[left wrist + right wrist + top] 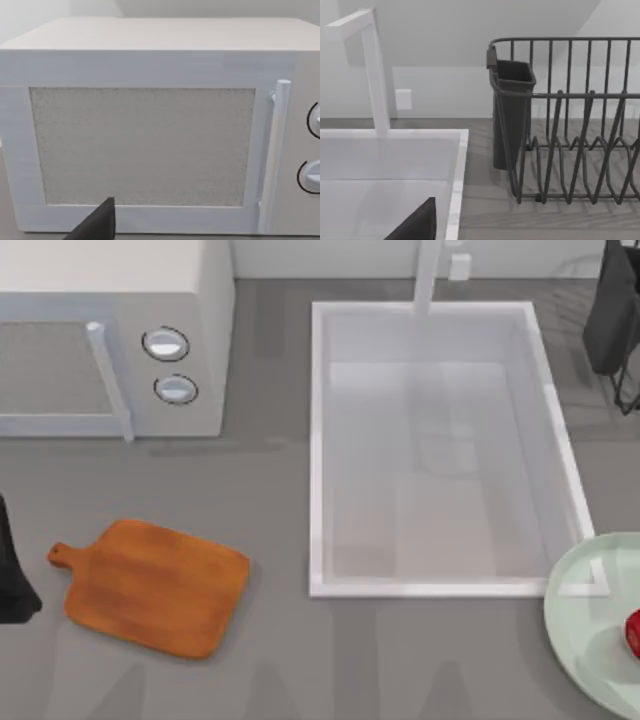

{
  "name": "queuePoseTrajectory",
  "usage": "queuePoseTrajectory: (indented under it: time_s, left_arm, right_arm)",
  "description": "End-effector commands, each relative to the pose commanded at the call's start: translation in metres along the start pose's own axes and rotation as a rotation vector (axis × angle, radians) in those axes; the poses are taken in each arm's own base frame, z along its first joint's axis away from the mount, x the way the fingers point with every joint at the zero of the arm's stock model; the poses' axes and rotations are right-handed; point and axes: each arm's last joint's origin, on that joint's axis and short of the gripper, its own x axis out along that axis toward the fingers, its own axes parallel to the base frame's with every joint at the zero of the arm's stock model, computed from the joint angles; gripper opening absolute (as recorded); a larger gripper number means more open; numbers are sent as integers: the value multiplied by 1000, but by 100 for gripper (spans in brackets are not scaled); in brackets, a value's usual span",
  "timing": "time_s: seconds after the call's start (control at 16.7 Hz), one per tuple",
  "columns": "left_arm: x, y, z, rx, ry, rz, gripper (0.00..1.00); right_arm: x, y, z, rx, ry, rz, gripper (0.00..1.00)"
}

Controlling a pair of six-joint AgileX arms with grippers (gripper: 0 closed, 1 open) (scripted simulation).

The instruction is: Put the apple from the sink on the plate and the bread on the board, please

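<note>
The apple (633,632) already lies on the plate (590,590), just right of the sink (318,440); the board (160,585) left of the sink lies bare, awaiting bread; whether either gripper's fingers are parted, I cannot tell

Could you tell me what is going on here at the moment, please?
Nothing is being handled right now. The apple already lies on the plate at the table's right edge, the sink looks empty, and the board is bare. The left arm is parked at the table's left edge, facing the microwave; the right arm faces the dish rack.
</note>
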Motion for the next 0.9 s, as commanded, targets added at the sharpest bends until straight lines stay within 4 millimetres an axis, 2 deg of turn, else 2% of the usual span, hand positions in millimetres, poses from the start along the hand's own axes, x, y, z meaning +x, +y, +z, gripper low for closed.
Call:
queuePoseTrajectory:
  time_s: [0.48,0.72,0.9]
  left_arm:
    - [0,0,2,8,6,2,100]
    - [2,4,28,130,106,25,100]
    - [15,8,55,291,276,21,100]
  right_arm:
    - [0,-1,-5,-4,-29,-4,100]
    - [0,-1,-5,-4,-29,-4,100]
    - [0,-1,-5,-4,-29,-4,100]
